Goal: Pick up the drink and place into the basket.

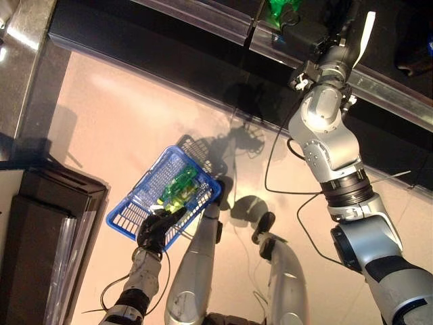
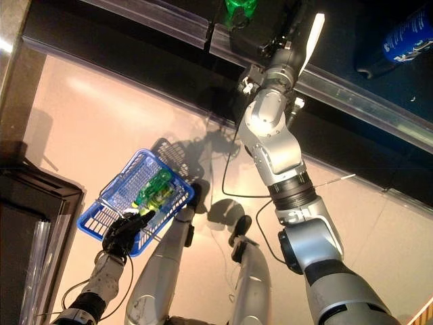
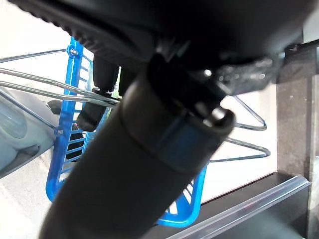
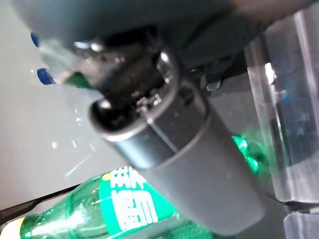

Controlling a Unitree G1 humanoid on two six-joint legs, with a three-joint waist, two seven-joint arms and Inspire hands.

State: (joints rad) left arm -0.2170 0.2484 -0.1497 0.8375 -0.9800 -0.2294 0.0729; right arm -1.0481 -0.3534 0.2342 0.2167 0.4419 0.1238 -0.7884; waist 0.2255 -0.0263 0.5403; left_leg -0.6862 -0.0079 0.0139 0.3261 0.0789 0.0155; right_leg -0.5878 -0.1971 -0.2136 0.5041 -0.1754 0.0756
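Note:
A green drink bottle (image 4: 99, 209) lies on the dark shelf (image 1: 203, 20), and shows again in the eye views (image 2: 240, 8). My right hand (image 2: 289, 42) is raised to the shelf beside that bottle. Its white-covered thumb (image 1: 365, 30) stands straight out and nothing is held. Low at the left, my left hand (image 1: 159, 230) is curled round the wire handles (image 3: 30, 84) of the blue basket (image 1: 135, 206). Green bottles (image 1: 179, 186) lie inside the basket.
A clear plastic rail (image 1: 385, 91) runs along the shelf's front edge. Blue-capped bottles (image 4: 40, 57) and a blue bottle (image 2: 406, 34) also lie on the shelf. A dark cabinet (image 1: 40, 237) stands at the lower left on the pale floor.

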